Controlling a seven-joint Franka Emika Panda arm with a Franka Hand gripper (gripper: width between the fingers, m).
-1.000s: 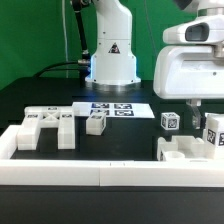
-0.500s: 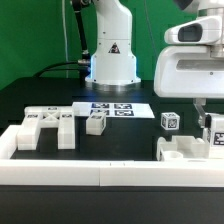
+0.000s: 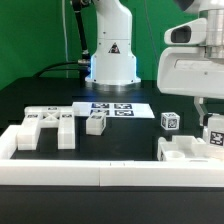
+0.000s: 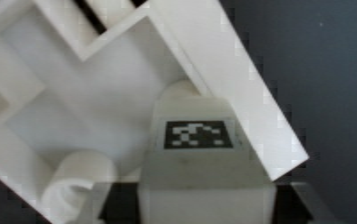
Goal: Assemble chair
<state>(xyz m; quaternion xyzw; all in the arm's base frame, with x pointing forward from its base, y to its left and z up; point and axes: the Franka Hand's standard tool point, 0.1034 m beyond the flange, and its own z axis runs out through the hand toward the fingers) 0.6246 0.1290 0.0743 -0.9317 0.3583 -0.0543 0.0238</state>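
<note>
My gripper (image 3: 213,120) is at the exterior view's right, shut on a white tagged block (image 3: 215,134) of the chair, which stands set in a white slotted piece (image 3: 183,152). In the wrist view the gripper (image 4: 198,196) has the block (image 4: 198,150) between its dark fingers (image 4: 125,202), tag facing the camera, at the slotted piece's angled walls (image 4: 104,60). A flat tagged chair piece (image 3: 48,121) lies at the left. A small block (image 3: 96,123) and a tagged cube (image 3: 170,121) stand on the table.
White border rails (image 3: 100,176) run along the front, with a raised corner at the left. The marker board (image 3: 112,108) lies in front of the robot base (image 3: 112,55). A green backdrop closes off the rear.
My gripper has turned in place with the block in it. The other parts have not moved.
</note>
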